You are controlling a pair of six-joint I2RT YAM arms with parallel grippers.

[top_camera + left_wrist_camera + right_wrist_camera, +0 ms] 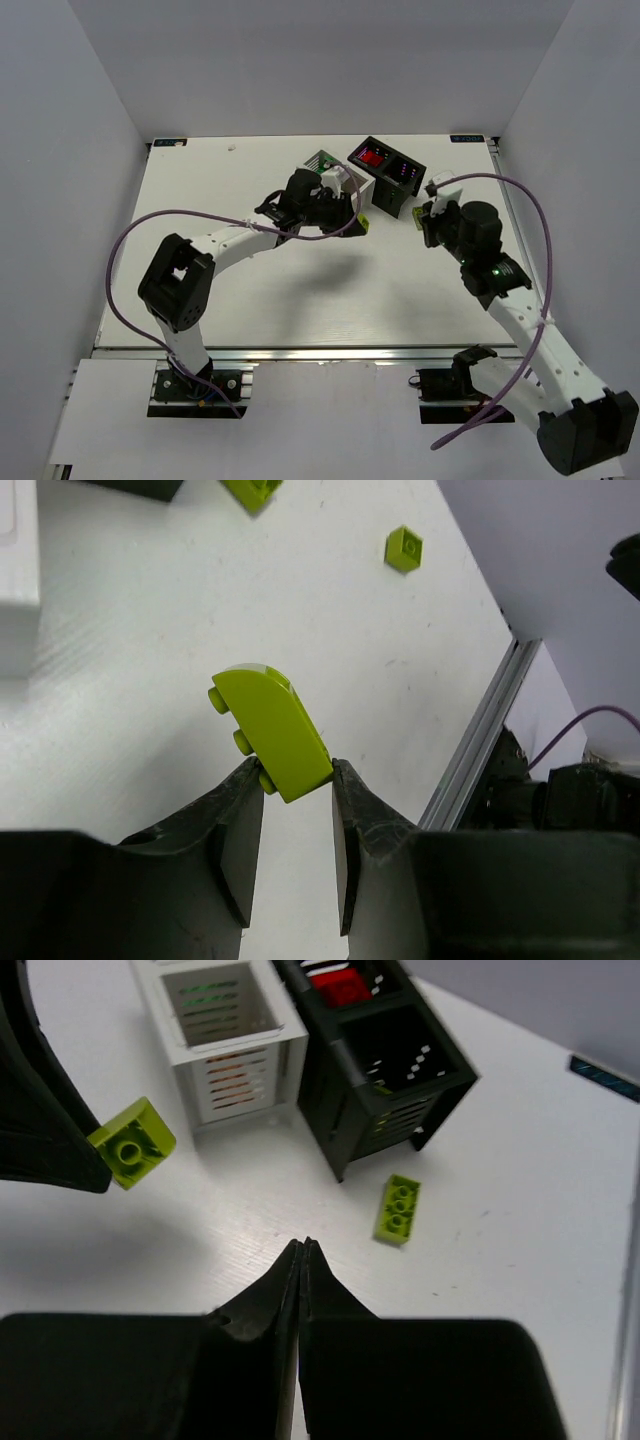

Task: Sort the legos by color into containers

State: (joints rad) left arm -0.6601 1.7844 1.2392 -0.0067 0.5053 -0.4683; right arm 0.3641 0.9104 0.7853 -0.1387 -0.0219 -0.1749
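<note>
The white table (250, 290) carries both containers side by side at its far edge: a white slotted plastic bin (245, 1075) and a black slotted plastic bin (370, 1110), the black one's far cell holding a red plastic brick (340, 987), which suggests that cell is claimed for red. The left gripper (297, 772) hangs above the table just in front of the bins, its jaws pinching a yellow-green curved-top plastic brick (270, 730) by one lower corner. The brick tilts upward with its studs to the side, a thin hold probably meant to let it drop cleanly once it is over a cell. The right gripper (303, 1248) has its jaws pressed together on nothing and sits back from the bins, likely to keep out of the other arm's way. On the table beside the black bin lies a yellow-green brick with a single row of three round rings showing, not yet sorted.
</note>
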